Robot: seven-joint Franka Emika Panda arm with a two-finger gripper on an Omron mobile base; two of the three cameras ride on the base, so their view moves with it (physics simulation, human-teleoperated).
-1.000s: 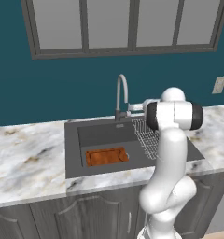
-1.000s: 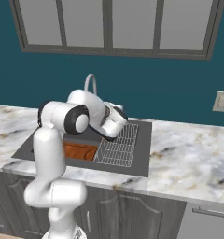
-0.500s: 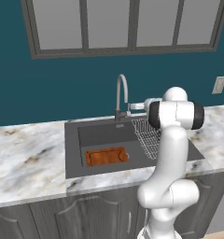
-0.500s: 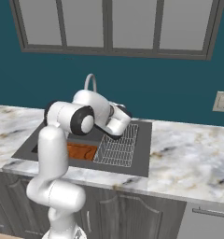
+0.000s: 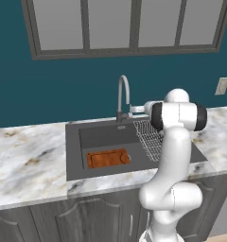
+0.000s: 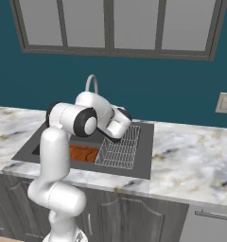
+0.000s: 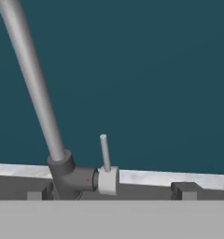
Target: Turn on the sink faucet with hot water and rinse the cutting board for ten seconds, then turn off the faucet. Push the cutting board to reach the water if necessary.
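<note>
Marble surface (image 5: 25, 160) runs across the middle of the left base view beneath a teal wall and a grey-framed window (image 5: 127, 26). Set into it is the sink (image 5: 73, 160), a dark grey basin with a wide flat rim. On the basin floor, at centre-left of that view, lies the cutting board (image 5: 108, 158), flat and orange-brown, toward the near wall. In the right base view the cutting board (image 6: 83, 152) shows partly behind the white arm. A wire dish rack (image 5: 151, 139) occupies the right part of the sink, just beside the board's compartment.

At the back rim stands the sink faucet (image 5: 123, 97), its slim spout arching over the basin; no stream falls from it. In the hand view the faucet (image 7: 32, 88) leans across the upper left, and its small lever (image 7: 104, 154) stands upright from the pale collar at lower centre.

Spread wide and holding nothing, the pincer (image 7: 111, 196) has one fingertip (image 7: 185, 190) at lower right, apart from the lever.
</note>
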